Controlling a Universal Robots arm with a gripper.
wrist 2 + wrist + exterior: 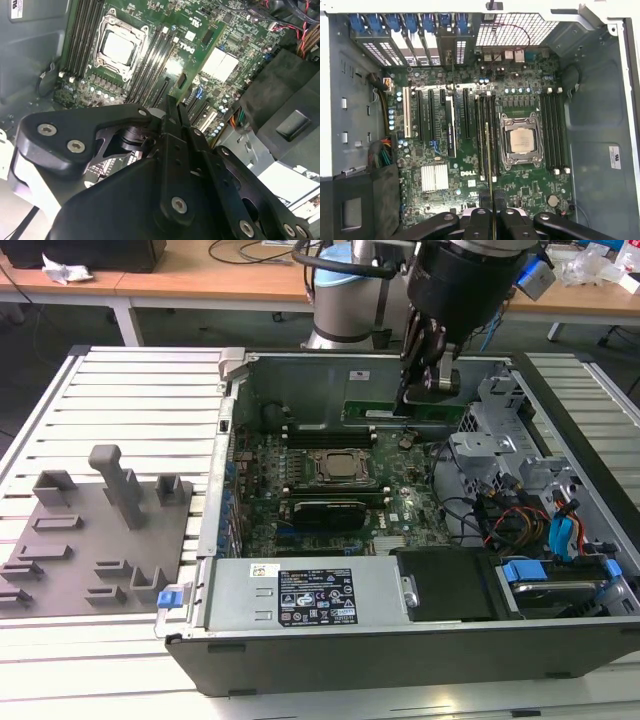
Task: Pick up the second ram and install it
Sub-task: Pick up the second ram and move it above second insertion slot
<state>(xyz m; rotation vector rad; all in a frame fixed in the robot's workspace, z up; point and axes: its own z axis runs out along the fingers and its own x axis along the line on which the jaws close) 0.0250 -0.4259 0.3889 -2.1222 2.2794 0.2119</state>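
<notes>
Green and thin, the second ram [385, 410] hangs in the gripper [425, 390], up over the open computer case [400, 660]. The two black fingers are pressed on the stick, one on each flat side, so the claw is clamped on it. In the exterior view the stick lies long and level in front of the far wall of the case, held up above the board.

In the first wrist view the ram [488, 150] shows from its thin edge, like a pale line. It comes out from between the fingers of the gripper [492, 217] and runs over the long black memory slots [482, 135] just beside the silver chip socket [521, 140]. It points the same way the slots run. More black slots [552, 130] lie on the other side of the socket. The green motherboard [525, 182] covers the floor of the case under all of this.

In the second wrist view the gripper [174, 111] comes to a narrow tip above the board.

The case stands on a white table [130, 400] made of long slats, toward the exterior view's right. A silver power box [300, 595] sits along the near wall of the case. A grey holder plate [90, 530] with small blocks on it lies by the table's edge at the exterior view's left, well apart from the gripper.
</notes>
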